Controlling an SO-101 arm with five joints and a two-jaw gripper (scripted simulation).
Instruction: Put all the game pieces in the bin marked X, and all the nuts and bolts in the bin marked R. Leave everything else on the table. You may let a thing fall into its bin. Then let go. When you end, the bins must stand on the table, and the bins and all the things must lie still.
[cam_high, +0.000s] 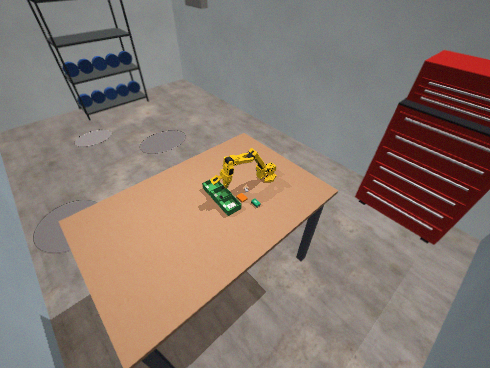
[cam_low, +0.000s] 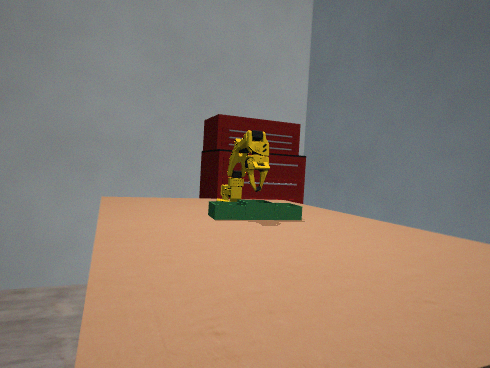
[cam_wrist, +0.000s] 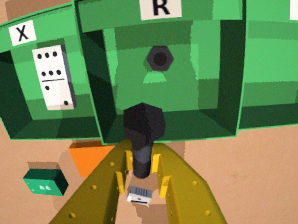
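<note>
In the wrist view my gripper (cam_wrist: 141, 163) is shut on a black bolt (cam_wrist: 143, 136) and holds it above the table, just in front of the near wall of the green bin marked R (cam_wrist: 162, 63). A black nut (cam_wrist: 160, 58) lies inside that bin. The bin marked X (cam_wrist: 43, 83) stands to the left and holds a white domino (cam_wrist: 53, 76). In the top view the yellow arm (cam_high: 240, 162) reaches over the row of green bins (cam_high: 221, 196). In the exterior view the gripper (cam_low: 255, 182) hangs above the bins (cam_low: 256, 210).
An orange block (cam_wrist: 89, 159) and a small green block (cam_wrist: 45, 180) lie on the table in front of the bins, left of the gripper; they also show in the top view (cam_high: 242, 197) (cam_high: 255, 202). A small grey piece (cam_wrist: 140, 195) lies below the jaws. A third bin (cam_wrist: 273, 63) adjoins R on the right.
</note>
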